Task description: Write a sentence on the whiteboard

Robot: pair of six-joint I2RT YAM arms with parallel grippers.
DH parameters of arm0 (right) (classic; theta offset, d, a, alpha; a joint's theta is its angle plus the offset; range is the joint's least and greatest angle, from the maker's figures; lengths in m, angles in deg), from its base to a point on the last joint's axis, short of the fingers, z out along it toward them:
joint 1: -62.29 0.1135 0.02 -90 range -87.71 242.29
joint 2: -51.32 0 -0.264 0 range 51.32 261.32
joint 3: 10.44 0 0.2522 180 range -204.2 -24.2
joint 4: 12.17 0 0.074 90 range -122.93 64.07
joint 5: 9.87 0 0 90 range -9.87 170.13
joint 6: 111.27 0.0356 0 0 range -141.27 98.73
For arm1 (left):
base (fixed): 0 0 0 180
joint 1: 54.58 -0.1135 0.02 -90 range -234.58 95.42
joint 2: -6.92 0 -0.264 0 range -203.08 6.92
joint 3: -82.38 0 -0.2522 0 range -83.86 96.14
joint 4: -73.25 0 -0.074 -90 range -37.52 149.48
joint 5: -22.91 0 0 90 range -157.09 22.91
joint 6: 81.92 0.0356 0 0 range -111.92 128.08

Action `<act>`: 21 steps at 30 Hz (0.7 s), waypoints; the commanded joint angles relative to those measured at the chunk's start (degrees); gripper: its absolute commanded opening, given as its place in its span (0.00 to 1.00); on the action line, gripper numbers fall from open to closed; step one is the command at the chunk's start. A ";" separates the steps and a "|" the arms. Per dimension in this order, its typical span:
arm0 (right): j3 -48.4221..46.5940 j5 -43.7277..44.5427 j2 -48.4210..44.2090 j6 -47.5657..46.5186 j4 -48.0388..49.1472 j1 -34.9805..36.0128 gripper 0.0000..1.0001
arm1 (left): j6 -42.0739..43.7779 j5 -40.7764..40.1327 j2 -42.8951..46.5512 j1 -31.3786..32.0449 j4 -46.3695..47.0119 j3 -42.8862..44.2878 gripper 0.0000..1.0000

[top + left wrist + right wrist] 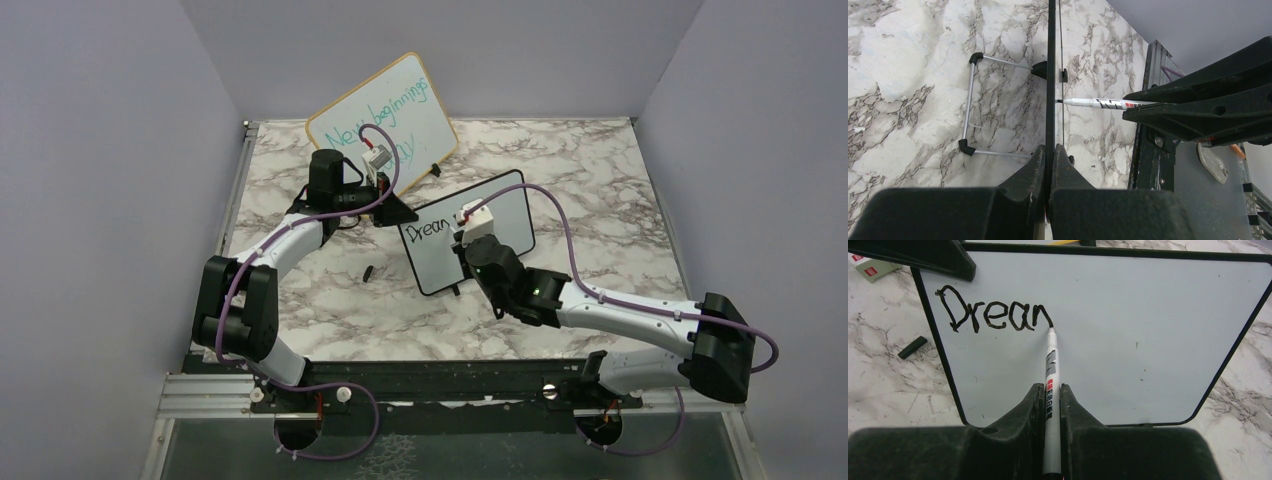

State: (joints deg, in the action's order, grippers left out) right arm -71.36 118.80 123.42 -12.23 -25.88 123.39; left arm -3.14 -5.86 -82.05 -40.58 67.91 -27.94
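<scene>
Your left gripper [1050, 152] is pinching shut on the far-left corner of the small black-framed whiteboard [1128, 340], which is standing mid-bench [610, 170]. Your right gripper [1050, 395] is clamping the slim white marker [1051, 352], its tip touching the black handwritten sentence [993, 316], reading "Drean". The board's looking light and tippy, so grip it by the frame.

Top camera looks down; both close wrist cameras share the whiteboard [1128, 340].
</scene>
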 commanded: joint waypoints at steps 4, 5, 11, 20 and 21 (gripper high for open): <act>1.02 -1.10 -0.32 -0.81 -0.60 -0.63 0.00 | 1.47 0.73 -0.50 0.33 -3.57 0.33 0.00; 0.89 -1.21 -0.31 -1.29 -0.51 -0.63 0.00 | 1.47 0.73 -0.50 0.33 -3.55 0.33 0.00; -0.21 -0.83 0.45 -3.60 3.09 -0.61 0.00 | 1.39 0.84 -0.59 0.33 -3.59 0.33 0.00; -0.99 0.48 1.16 -5.05 5.15 -0.63 0.00 | 1.38 0.99 -0.59 0.34 -3.53 0.33 0.00; -1.07 0.56 1.17 -5.17 5.32 -0.63 0.00 | 1.38 0.98 -0.59 0.33 -3.56 0.33 0.00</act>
State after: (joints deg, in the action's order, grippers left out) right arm -71.29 118.45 123.59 -16.37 -23.82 123.34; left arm -3.16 -5.88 -82.05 -40.58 67.91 -27.94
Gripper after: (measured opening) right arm 0.167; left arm 0.022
